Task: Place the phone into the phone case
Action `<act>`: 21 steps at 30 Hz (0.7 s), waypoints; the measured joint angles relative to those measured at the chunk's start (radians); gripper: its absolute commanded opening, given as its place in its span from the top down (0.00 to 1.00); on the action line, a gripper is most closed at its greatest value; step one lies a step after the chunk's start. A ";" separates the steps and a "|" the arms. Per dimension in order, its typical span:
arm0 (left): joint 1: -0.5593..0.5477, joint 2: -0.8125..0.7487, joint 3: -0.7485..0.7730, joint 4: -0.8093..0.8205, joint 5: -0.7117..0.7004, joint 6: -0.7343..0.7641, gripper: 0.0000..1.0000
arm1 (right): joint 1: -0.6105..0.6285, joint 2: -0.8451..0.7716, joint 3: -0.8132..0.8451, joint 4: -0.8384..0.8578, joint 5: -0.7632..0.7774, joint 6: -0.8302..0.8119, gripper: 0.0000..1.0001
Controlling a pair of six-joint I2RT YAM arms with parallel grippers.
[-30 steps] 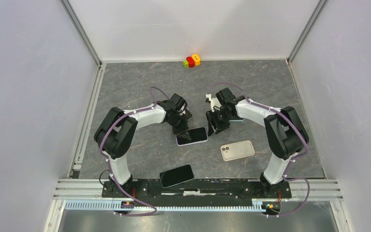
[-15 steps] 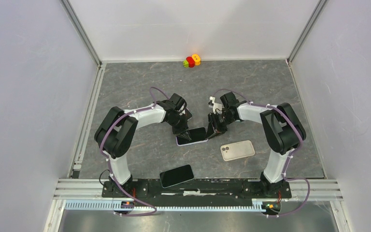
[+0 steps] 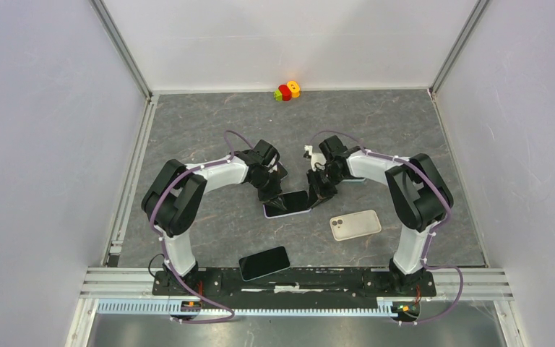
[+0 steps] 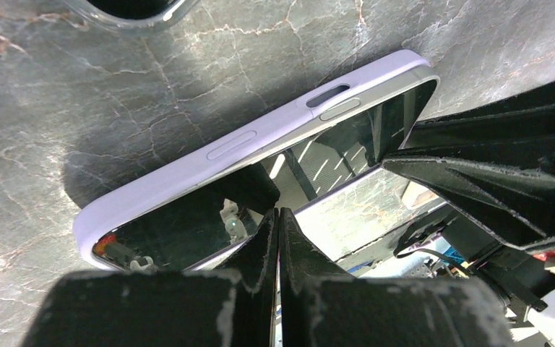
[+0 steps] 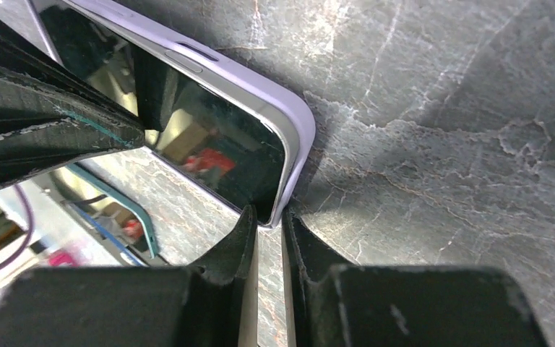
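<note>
Nearest the arm bases a bare black phone (image 3: pixel 264 262) is seen lying flat on the table (image 3: pixel 209 123), untouched. Slightly further, to the right, a beige handset (image 3: pixel 355 225) is noted with its lenses up, apart from both arms. At mid-table the phone (image 4: pixel 188 217) is found not fully seated in the lavender case (image 4: pixel 188 170) — its grey frame is seen standing proud of the lip along the visible long side and corner, screen up. The left gripper (image 4: pixel 278 231) is held with its fingers pressed together, tips set on the glass. The right gripper (image 5: pixel 269 224) is nearly closed, with only a thin slit between its fingers and the case's corner at its mouth. Whether that corner is actually pinched cannot be told. Risks judged: the lip may be peeled back or the corner levered out if the right fingers bite and lift; the left tips may skate on slick glass, so the assembly could be slid or turned. A small coloured toy (image 3: pixel 287 90) is noted by the far wall — not involved
</note>
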 measured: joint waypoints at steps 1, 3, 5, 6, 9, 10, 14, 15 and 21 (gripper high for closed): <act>0.000 0.000 0.000 0.000 0.000 0.000 0.98 | 0.012 -0.003 0.007 -0.010 0.024 -0.007 1.00; 0.000 0.000 0.000 0.000 0.000 0.000 0.98 | 0.037 -0.011 0.020 -0.029 0.076 -0.021 1.00; 0.000 0.001 0.002 -0.002 0.000 0.000 0.98 | 0.061 -0.021 0.032 -0.045 0.127 -0.034 1.00; 0.000 0.003 0.005 -0.003 0.001 0.000 0.98 | 0.069 -0.025 0.036 -0.052 0.148 -0.040 0.95; -0.001 0.008 0.018 -0.013 -0.002 0.000 0.98 | 0.074 -0.029 0.047 -0.067 0.164 -0.049 0.71; -0.001 0.011 0.023 -0.015 -0.004 0.001 0.98 | 0.072 -0.029 0.048 -0.070 0.163 -0.050 0.65; -0.002 0.036 0.069 -0.049 -0.019 0.006 0.98 | 0.036 -0.029 0.048 -0.065 0.141 -0.039 0.49; -0.003 0.042 0.083 -0.058 -0.027 0.010 0.98 | 0.018 -0.030 0.048 -0.056 0.130 -0.035 0.47; -0.019 0.092 0.183 -0.111 -0.079 0.045 0.98 | -0.065 -0.024 0.053 -0.013 0.085 -0.018 0.44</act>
